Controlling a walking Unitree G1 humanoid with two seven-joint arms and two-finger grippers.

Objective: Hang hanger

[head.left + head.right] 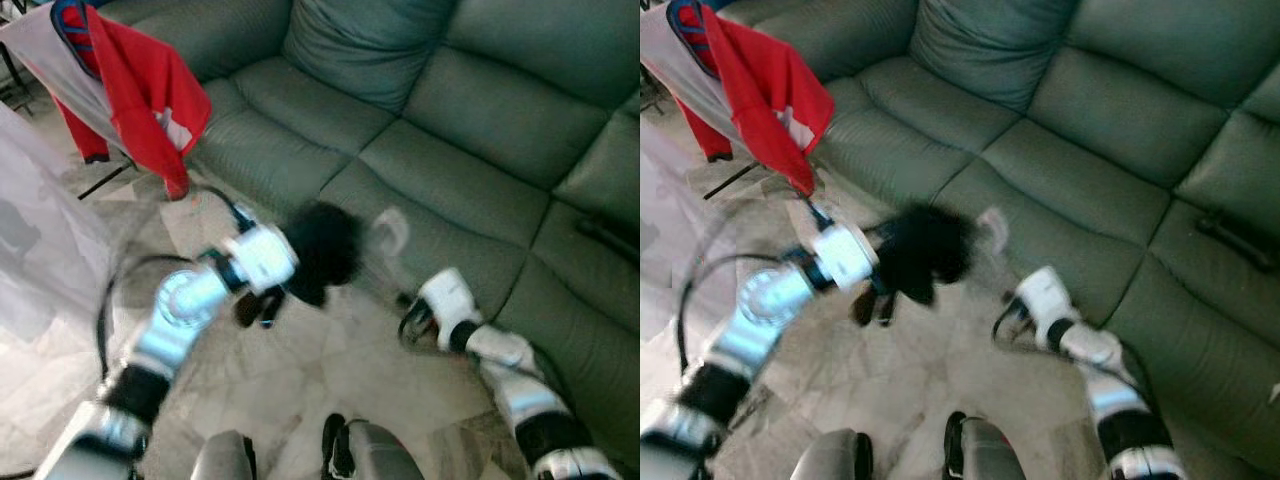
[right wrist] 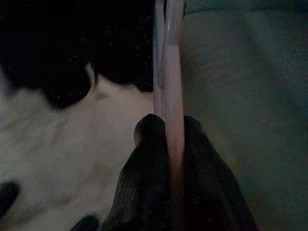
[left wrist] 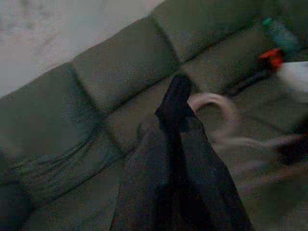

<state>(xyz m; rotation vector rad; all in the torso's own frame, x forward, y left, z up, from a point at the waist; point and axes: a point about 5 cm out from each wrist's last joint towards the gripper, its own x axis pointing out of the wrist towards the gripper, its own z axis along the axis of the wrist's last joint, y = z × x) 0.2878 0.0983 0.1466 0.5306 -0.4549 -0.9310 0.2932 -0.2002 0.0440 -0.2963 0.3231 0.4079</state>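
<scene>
At about ten o'clock in the head views a red and white garment [image 1: 135, 95] is hanging over the marble floor [image 1: 300, 380], where the hanging place seems to be. Toward the centre, the left gripper [image 1: 318, 252] is blurring with motion beside the hanger's hook [image 1: 390, 232]; in its wrist view the fingers [image 3: 175, 103] are lying close together, but whether they are pinching anything I cannot tell. At four o'clock the right gripper [image 2: 166, 130] is clamping narrowly on the pale pink hanger [image 2: 169, 72], in front of the green sofa [image 1: 450, 130]. The risk, as I judge it, is that this thin grip is letting the hanger twist or slip while both arms are swinging, or that the hook is snagging the garment on approach.
</scene>
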